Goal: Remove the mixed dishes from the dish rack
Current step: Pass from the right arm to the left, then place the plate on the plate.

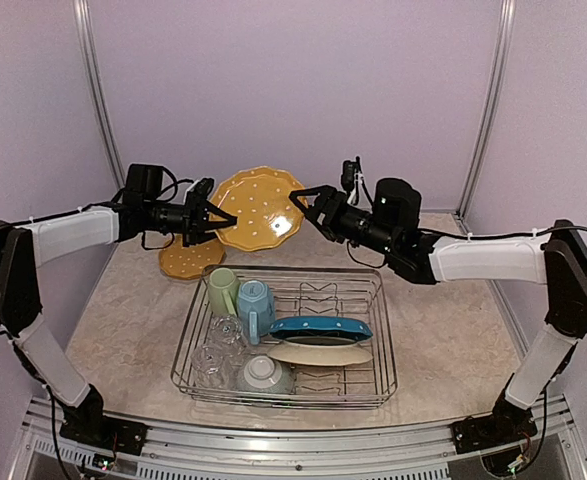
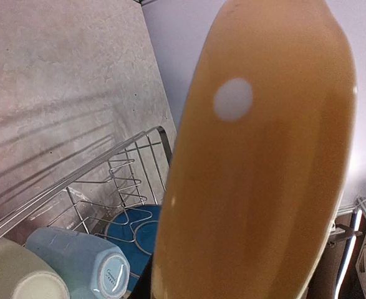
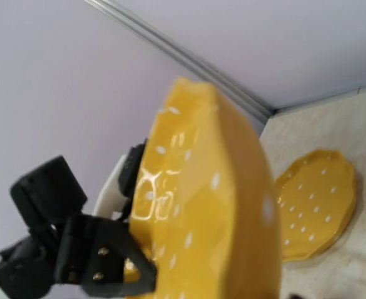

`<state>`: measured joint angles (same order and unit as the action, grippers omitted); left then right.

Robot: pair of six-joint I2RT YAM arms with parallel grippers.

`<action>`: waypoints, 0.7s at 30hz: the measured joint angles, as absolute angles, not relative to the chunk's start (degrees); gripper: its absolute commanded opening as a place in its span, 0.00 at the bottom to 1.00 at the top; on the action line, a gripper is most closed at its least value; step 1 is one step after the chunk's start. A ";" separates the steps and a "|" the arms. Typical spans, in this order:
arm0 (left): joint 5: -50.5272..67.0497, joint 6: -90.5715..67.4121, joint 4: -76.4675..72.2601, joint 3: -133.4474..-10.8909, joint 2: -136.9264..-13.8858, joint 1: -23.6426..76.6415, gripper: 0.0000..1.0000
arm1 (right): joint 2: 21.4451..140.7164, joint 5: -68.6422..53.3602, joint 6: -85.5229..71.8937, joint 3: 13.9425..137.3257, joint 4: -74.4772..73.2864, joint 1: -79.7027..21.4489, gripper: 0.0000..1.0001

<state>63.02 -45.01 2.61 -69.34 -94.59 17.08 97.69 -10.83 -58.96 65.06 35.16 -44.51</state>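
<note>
We log the left pincer (image 1: 218, 215) clamped on one rim of the large yellow dotted plate (image 1: 258, 208), which stands tilted in the air. The right pincer (image 1: 301, 203) is at the opposite rim; we cannot tell its grip. The dish rack (image 1: 386, 330) sits below both pincers, and a small yellow dotted plate (image 1: 188, 260) lies under the left one.
</note>
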 measured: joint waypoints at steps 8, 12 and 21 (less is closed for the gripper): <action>59.05 -46.61 7.40 -69.60 -94.56 7.27 0.00 | 90.59 -6.63 -53.36 63.94 25.54 -43.29 0.85; 52.62 -46.06 15.51 -69.91 -95.02 1.76 0.00 | 87.26 -3.40 -49.74 63.88 17.89 -42.94 0.87; 46.30 -46.30 21.96 -71.72 -103.09 -8.12 0.00 | 83.37 4.43 -41.10 65.56 -0.69 -42.74 0.95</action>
<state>46.30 -46.30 21.96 -71.72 -103.09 -8.12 83.37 4.43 -41.10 65.56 -0.69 -42.74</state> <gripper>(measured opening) 0.189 0.922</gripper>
